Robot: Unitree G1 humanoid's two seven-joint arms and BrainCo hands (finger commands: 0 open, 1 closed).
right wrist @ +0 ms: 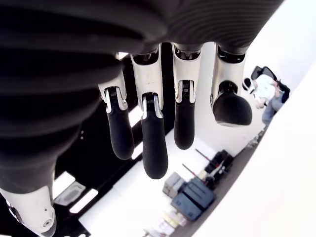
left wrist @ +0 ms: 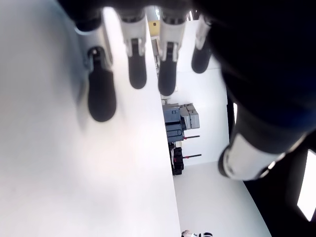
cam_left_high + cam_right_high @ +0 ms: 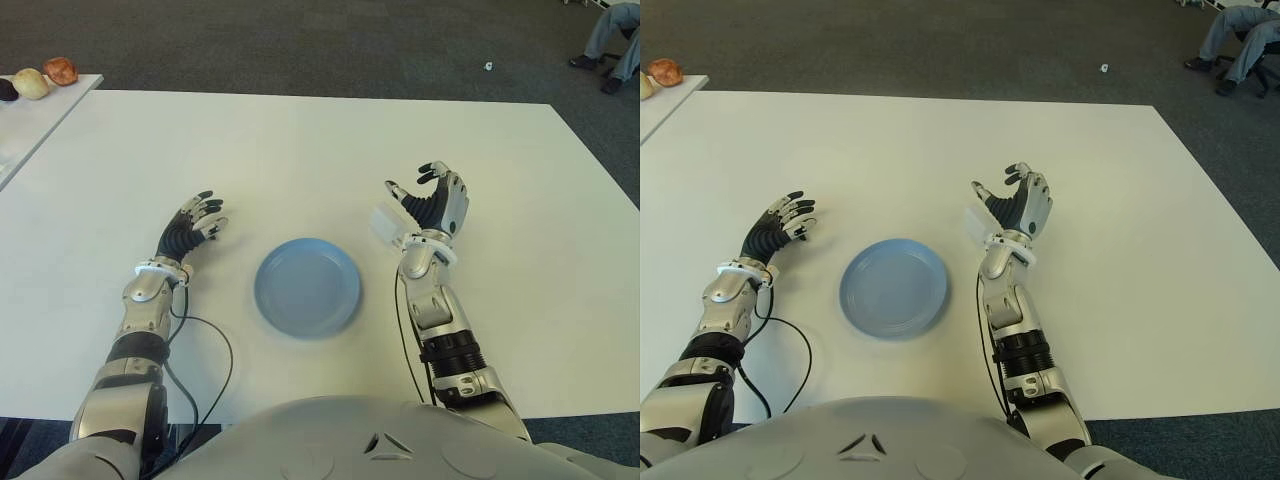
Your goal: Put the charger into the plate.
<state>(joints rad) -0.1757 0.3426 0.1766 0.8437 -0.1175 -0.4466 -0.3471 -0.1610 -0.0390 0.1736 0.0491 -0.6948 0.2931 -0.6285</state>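
A round blue plate (image 3: 307,286) lies on the white table (image 3: 300,150) in front of me, with nothing in it. The charger (image 3: 384,222), a small white block, shows just right of the plate, beside the thumb side of my right hand (image 3: 415,190). That hand is lifted above the table, its fingers (image 1: 153,143) curled and holding nothing. I cannot tell whether the thumb touches the charger. Left of the plate is my left hand (image 3: 205,218), its fingers (image 2: 136,69) stretched out low over the table and empty.
A black cable (image 3: 215,345) loops on the table by my left forearm. A second white table at the far left carries round food items (image 3: 40,78). A seated person's legs (image 3: 612,40) show at the far right on the dark carpet.
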